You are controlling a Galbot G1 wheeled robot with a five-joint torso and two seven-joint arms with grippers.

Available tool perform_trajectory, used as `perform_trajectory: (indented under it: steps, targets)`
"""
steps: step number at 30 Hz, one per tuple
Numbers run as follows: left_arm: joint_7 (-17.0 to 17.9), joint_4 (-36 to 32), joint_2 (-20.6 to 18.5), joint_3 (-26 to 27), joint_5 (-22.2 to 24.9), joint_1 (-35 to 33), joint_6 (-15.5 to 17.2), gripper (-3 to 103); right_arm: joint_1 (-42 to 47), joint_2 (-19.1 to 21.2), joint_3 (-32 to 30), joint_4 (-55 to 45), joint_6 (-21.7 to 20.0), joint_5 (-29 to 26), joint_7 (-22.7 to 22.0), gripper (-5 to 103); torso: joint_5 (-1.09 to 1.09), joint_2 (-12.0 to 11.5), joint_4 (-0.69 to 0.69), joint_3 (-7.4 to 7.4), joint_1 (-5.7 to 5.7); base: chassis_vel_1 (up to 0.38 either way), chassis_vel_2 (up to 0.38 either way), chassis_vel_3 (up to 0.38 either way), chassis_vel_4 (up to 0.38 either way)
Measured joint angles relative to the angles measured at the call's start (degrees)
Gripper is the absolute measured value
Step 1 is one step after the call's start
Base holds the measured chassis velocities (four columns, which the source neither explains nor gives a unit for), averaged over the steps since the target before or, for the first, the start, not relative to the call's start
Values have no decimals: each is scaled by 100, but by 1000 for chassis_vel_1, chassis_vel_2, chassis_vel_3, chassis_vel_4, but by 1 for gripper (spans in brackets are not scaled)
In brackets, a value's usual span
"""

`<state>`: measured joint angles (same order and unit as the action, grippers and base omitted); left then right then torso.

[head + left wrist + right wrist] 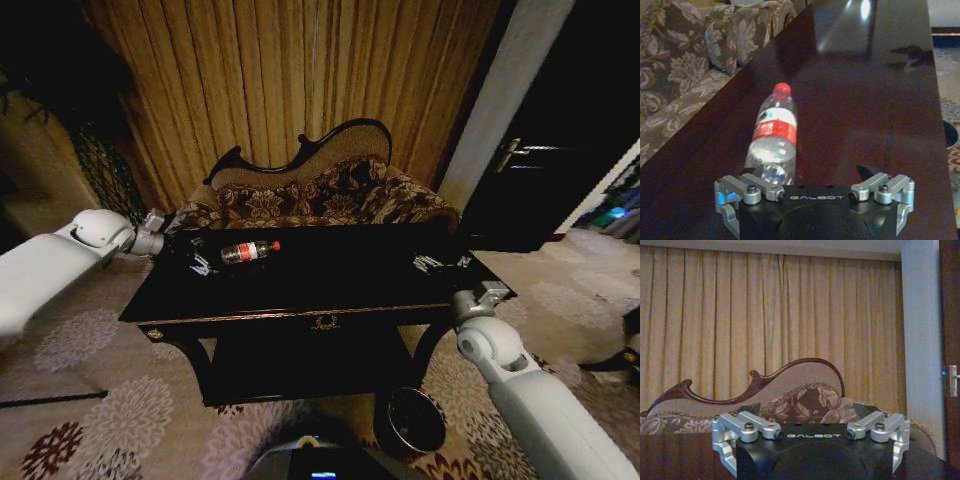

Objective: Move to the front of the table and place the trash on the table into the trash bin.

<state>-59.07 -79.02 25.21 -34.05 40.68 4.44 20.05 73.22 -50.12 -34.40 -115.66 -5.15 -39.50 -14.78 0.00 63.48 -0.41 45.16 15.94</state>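
We had the left gripper (pixel 812 175) spread wide just behind the bottle (pixel 774 136), which lay on its side on the table (pixel 330 285). Right gripper (pixel 443 263) sat over the table's right end, prob. apart too. Bin (pixel 410 420) stood on the floor at front-right.

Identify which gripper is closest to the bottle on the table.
The left gripper: the bottle lies just ahead of it, while the right gripper sits at the table's opposite end.
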Motion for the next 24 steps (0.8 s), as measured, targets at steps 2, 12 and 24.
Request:
perform_trajectory:
  steps: [2, 12, 24]
  targets:
    - [30, -133, -9, 38, 29, -37, 17, 100, 18, -19, -5, -4, 0, 6, 0, 100, 0, 0, 0, 0, 0, 0, 0, 0, 0]
    - [72, 42, -37, 177, 108, 36, 37, 100, 57, -47, -31, 0, 0, 33, 3, 100, 1, 0, 0, 0, 0, 0, 0, 0, 0]
    - [-93, 1110, 79, 115, -131, 65, -260, 100, 45, -77, 18, 61, 1, 93, 6, 100, -1, 0, 0, 0, 0, 0, 0, 0, 0]
